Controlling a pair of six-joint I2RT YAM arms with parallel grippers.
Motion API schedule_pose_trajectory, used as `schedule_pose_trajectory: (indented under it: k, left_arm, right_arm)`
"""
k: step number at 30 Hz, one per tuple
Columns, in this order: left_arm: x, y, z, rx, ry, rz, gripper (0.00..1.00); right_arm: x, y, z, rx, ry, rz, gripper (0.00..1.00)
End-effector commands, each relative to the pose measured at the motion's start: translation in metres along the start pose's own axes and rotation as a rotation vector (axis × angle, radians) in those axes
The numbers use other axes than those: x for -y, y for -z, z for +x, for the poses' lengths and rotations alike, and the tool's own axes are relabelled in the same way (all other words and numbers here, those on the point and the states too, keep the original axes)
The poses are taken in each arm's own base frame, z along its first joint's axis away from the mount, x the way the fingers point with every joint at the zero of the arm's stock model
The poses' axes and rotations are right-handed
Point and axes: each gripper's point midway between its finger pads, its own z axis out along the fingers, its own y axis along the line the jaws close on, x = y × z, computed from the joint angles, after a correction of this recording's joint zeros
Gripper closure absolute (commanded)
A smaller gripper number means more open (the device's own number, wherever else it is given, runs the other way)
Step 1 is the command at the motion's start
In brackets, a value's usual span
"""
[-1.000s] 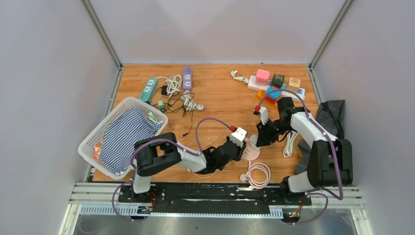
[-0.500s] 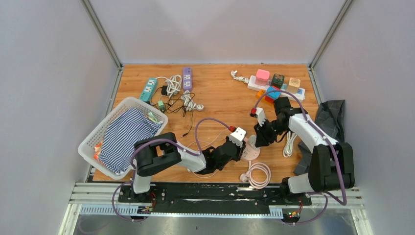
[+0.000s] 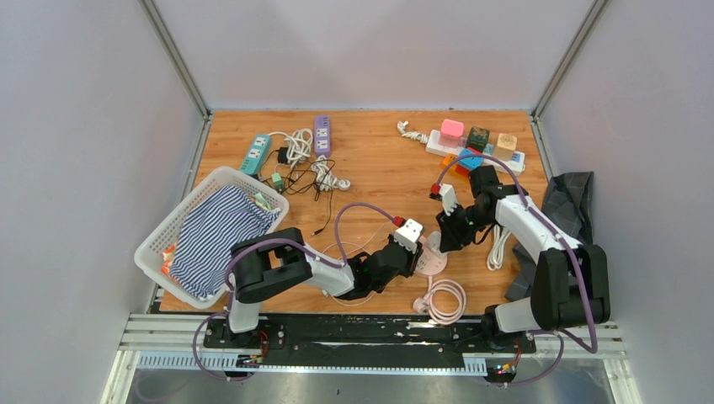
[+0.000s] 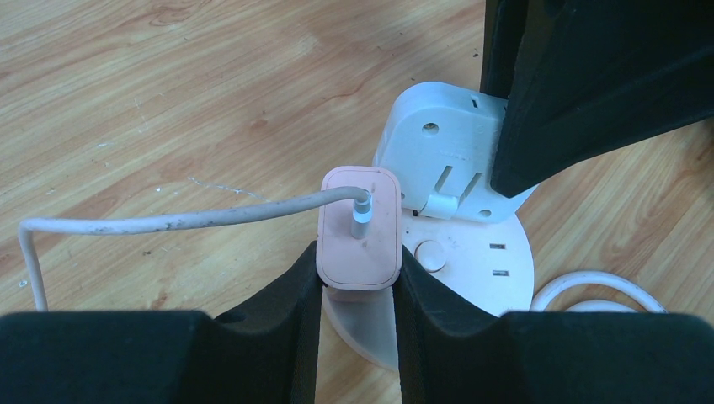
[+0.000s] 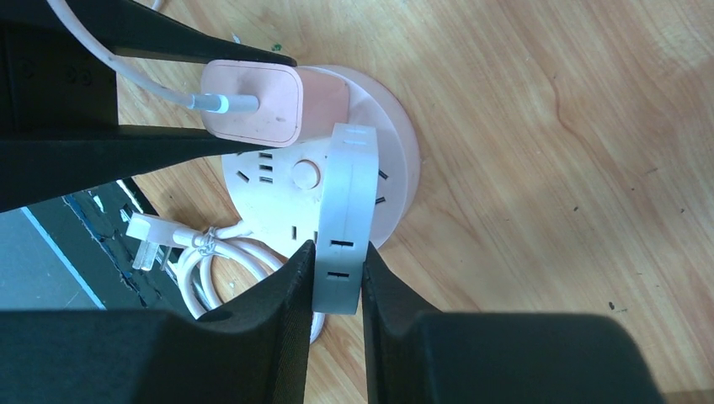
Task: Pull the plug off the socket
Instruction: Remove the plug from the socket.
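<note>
Left gripper (image 4: 357, 282) is pinched tight on the pink plug (image 4: 358, 220), which stands on the round pink socket (image 4: 505, 252) at the near middle of the table (image 3: 379, 181). The right gripper (image 5: 335, 259) clamps a white adapter (image 5: 345, 185) just beside it over the same socket, crowding that side. A coiled cable (image 3: 444, 299) lies just in front, a teal power strip (image 3: 254, 153) sits well off at the far left, and the white basket (image 3: 173, 220) holds a striped cloth (image 3: 221, 231); the plug is a small rounded block with a white lead (image 4: 168, 220) leaving its top.

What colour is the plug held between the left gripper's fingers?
Pale pink plug; left wrist view.
</note>
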Motion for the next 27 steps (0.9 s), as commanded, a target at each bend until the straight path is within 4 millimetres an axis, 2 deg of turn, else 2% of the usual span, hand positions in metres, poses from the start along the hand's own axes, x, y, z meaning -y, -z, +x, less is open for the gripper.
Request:
schedule_pose_trajectory:
  k: [1, 9, 11, 13, 18, 21, 23, 27]
  left_arm:
    - [0.008, 0.004, 0.033, -0.093, 0.012, 0.054, 1.00]
    - [0.010, 0.002, 0.036, -0.102, 0.004, 0.067, 1.00]
    - [0.011, 0.002, 0.036, -0.103, 0.002, 0.071, 1.00]
    - [0.010, 0.003, 0.037, -0.106, 0.000, 0.072, 1.00]
    - [0.011, 0.003, 0.038, -0.107, 0.003, 0.072, 1.00]
    - [0.010, 0.003, 0.038, -0.108, 0.001, 0.072, 1.00]
    - [0.011, 0.003, 0.038, -0.107, 0.004, 0.072, 1.00]
    - [0.011, 0.003, 0.038, -0.108, 0.004, 0.072, 1.00]
  right_arm:
    - [0.002, -0.006, 0.012, -0.025, -0.029, 0.004, 1.00]
    - [-0.052, -0.013, 0.006, -0.004, 0.086, -0.245, 1.00]
    - [-0.060, -0.013, 0.006, -0.006, 0.108, -0.283, 1.00]
    - [-0.055, -0.013, 0.006, -0.015, 0.117, -0.257, 1.00]
    - [0.001, -0.006, 0.008, -0.062, 0.069, 0.044, 1.00]
    - [0.024, 0.002, 0.006, -0.042, 0.025, 0.155, 1.00]
    - [0.025, 0.003, 0.007, -0.030, 0.012, 0.161, 1.00]
    - [-0.003, -0.005, 0.004, 0.002, 0.027, -0.001, 1.00]
